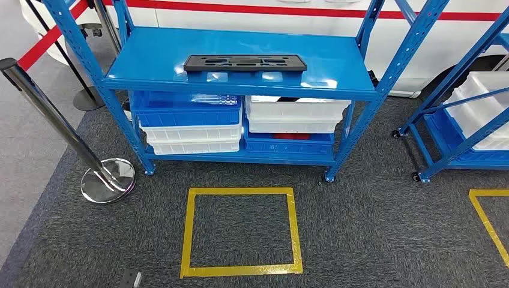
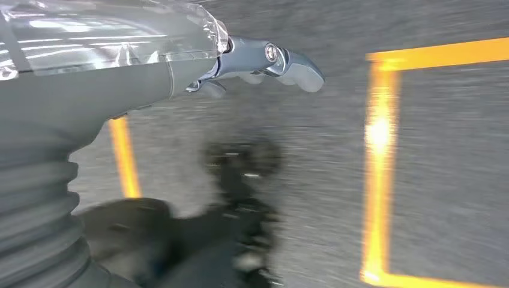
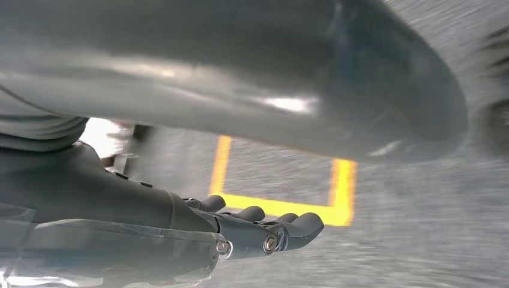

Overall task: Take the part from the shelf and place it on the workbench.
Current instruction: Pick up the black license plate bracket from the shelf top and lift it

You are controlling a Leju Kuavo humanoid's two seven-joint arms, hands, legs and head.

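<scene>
The black part is seen lying flat on the top board of the blue shelf, near its front edge, untouched. Nothing of the task is judged to be done: the part must first be reached, gripped, lifted and carried to the workbench. The left hand and the right hand are seen hanging over the grey carpet near the yellow tape square in front of the shelf. Their fingers are stretched out loosely and nothing is held in them.
</scene>
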